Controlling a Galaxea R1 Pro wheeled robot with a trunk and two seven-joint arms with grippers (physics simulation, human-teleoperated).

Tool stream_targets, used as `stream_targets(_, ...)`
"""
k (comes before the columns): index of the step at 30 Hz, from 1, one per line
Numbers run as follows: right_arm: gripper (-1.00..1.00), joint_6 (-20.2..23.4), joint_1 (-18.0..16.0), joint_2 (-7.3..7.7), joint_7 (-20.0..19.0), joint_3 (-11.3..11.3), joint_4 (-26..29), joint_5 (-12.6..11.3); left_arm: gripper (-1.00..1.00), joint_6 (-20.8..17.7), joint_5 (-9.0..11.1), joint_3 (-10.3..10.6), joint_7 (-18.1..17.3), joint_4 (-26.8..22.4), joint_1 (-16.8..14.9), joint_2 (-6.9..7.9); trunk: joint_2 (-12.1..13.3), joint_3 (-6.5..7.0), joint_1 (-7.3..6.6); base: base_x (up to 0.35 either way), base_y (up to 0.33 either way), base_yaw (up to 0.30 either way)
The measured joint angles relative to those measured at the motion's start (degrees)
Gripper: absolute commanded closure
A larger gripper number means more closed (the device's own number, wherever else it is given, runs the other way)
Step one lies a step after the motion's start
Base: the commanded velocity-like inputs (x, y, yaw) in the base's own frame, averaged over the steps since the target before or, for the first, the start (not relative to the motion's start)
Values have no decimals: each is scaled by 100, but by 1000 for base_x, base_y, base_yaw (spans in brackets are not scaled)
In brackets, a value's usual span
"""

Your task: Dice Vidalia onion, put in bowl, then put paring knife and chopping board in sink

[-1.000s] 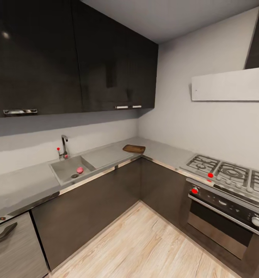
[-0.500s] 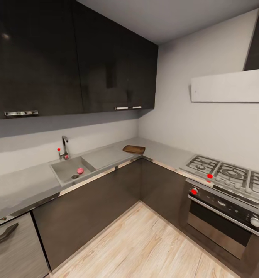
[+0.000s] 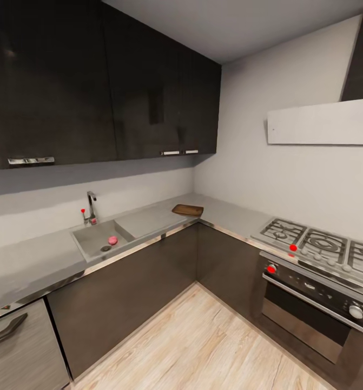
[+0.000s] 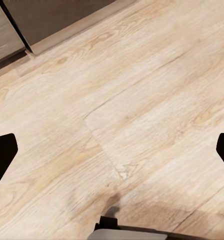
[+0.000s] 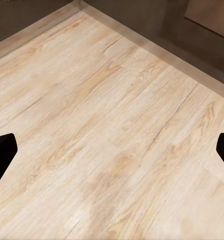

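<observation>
Dark glossy wall cabinets (image 3: 105, 81), gas hob (image 3: 316, 246) over oven (image 3: 311, 306), pale wood floor (image 3: 203, 346), possibly a dishwasher front (image 3: 19, 346)

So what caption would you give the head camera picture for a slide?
Approaching an L-shaped kitchen: a Vidalia onion in the sink, a chopping board on the countertop, stove at right.

In the left wrist view, the left gripper (image 4: 112, 150) shows two plain black fingertips (image 4: 2, 155), with a grey edge of the robot's base below. The right gripper (image 5: 112, 150) has matching matte black fingertips (image 5: 1, 152), unmarked.
</observation>
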State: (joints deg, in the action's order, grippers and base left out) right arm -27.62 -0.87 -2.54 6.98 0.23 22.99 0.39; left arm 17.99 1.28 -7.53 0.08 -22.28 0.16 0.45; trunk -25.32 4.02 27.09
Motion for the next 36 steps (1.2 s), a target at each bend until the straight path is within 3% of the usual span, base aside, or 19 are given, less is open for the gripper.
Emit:
stream_targets(6, -100, 0, 0, 0, 0, 0, 2, 0, -100, 0, 0, -2, 0, -1, 0, 0, 241, 108, -132, 0, 0, 0)
stream_targets(36, -100, 0, 1, 1, 0, 0, 5, 0, -100, 0, 0, 0, 0, 5, 0, 0, 243, 109, -132, 0, 0, 0)
